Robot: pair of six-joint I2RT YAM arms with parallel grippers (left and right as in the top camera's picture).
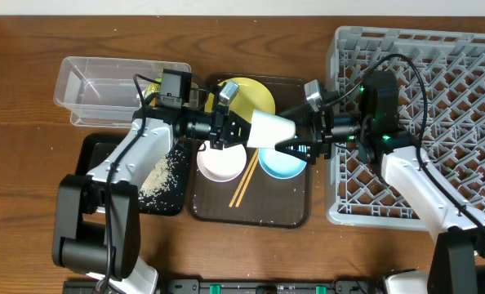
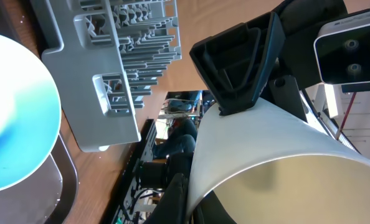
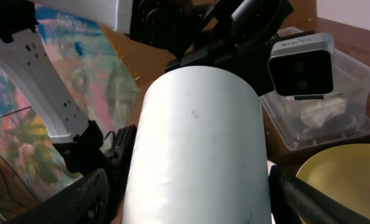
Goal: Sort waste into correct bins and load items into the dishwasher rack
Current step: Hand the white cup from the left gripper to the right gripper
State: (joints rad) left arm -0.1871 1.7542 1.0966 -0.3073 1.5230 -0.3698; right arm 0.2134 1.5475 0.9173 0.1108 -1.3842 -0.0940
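Cup (image 1: 271, 128) is held above the brown tray (image 1: 295, 214), clenched at its rim by the left claw (image 1: 226, 129). Its long axis runs rightward into the right claw (image 1: 296, 147), which straddles the base; whether it presses cannot be told.

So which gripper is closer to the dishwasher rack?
Right. The right gripper is right beside the rack, jaws straddling the white cup; the left gripper is farther off over the brown tray, pinching its rim.

raised cup (image 1: 271, 128) blocking passage above brown tray (image 1: 277, 204), rack (image 1: 471, 57) walling right side
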